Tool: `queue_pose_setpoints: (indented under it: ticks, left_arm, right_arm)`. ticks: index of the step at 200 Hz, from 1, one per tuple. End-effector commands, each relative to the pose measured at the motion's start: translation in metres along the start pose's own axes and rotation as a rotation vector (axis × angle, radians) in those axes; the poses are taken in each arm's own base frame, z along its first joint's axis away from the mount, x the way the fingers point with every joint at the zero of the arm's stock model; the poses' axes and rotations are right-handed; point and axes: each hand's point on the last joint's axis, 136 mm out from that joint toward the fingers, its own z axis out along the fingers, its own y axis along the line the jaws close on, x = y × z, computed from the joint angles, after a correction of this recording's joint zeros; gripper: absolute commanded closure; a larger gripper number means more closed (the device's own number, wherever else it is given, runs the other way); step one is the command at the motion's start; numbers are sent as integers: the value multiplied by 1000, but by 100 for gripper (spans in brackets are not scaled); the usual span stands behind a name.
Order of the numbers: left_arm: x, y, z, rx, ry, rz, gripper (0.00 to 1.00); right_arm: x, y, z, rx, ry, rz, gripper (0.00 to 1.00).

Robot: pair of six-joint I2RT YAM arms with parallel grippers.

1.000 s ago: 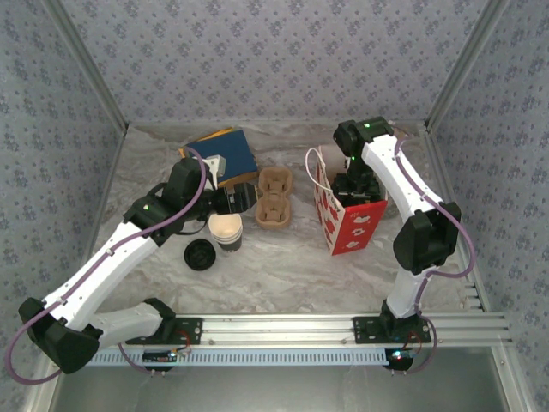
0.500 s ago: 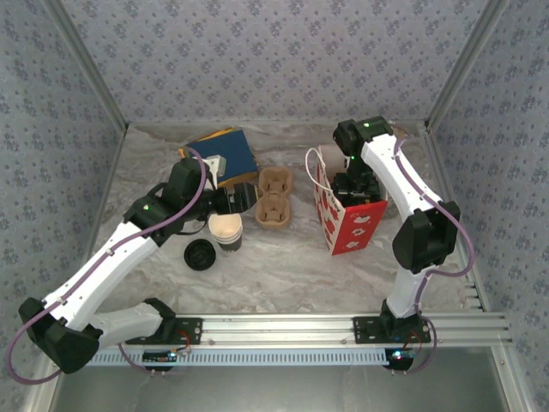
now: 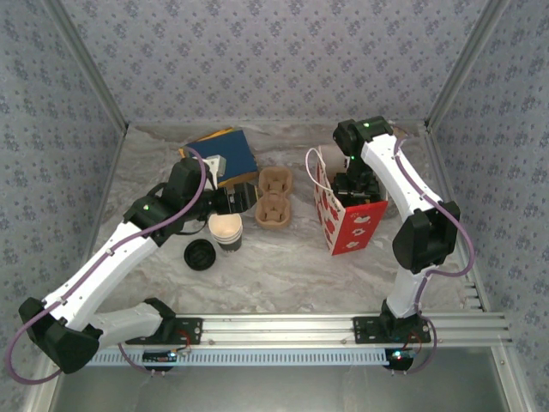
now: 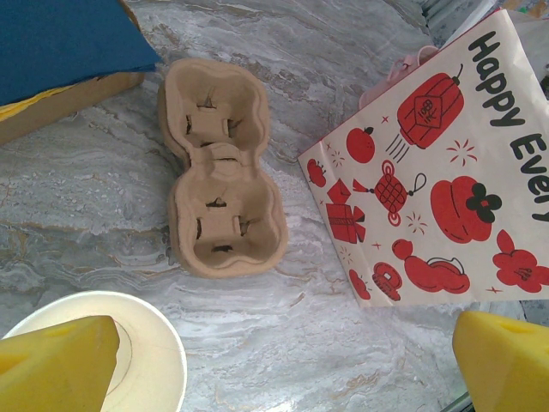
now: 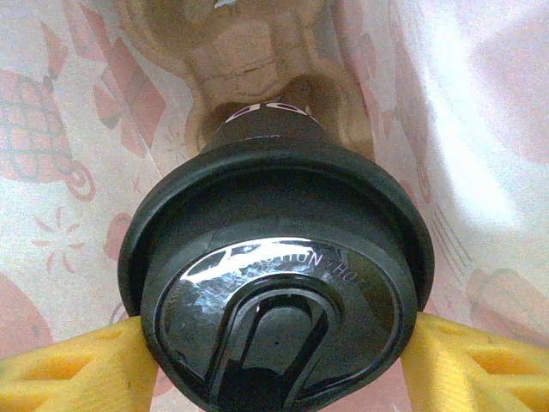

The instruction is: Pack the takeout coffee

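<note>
First, nearest the arms' bases, we saw a loose black lid (image 3: 200, 255) lying flat on the marbled table (image 3: 292, 270). Just beyond it a stack of lidless paper cups (image 3: 226, 230) stood upright, cream inside with a dark wall. The left pincer (image 4: 274, 369) hovered by that stack with its yellow fingers (image 4: 53, 365) spread wide and nothing between them; in its wrist view the top cup's rim sat under the left finger. A little farther on, a brown pulp two-cup carrier (image 3: 274, 199) lay on the table, between the stack and a red-and-white paper bag (image 3: 350, 225) that stood upright to the right. The right arm reached down into the bag's open mouth. Inside, the right pincer (image 5: 274, 365) was clamped on the takeout coffee (image 5: 274, 257), one yellow finger pressed against each side of its round black lid, the cup upright. Beneath the coffee, at the bag's bottom, we made out a second pulp carrier (image 5: 249, 51); whether the cup was seated in it we could not tell. Farthest back on the left, a blue-topped box (image 3: 225, 153) lay near the rear wall, behind the left wrist.
</note>
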Motion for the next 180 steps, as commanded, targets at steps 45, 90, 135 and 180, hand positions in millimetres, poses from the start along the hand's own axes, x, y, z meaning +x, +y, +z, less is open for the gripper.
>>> queue_pose_setpoints:
  ticks: [45,90,135,180]
  left_arm:
    - [-8,-6,-3,22,-20,-2,0]
    - [-8,-6,-4,22,-20,-2,0]
    - [-7,-6,-4,21,-18,-3,0]
    - [-6,-5,-5,20,-18,-6,0]
  right_arm:
    - [-1,-4,-2,18,-1,-9,28]
    - [-1,-4,-1,19,0,-8,28]
    - [-1,-3,3,17,6,-8,28]
    - [-2,-3,9,17,13,-8,28]
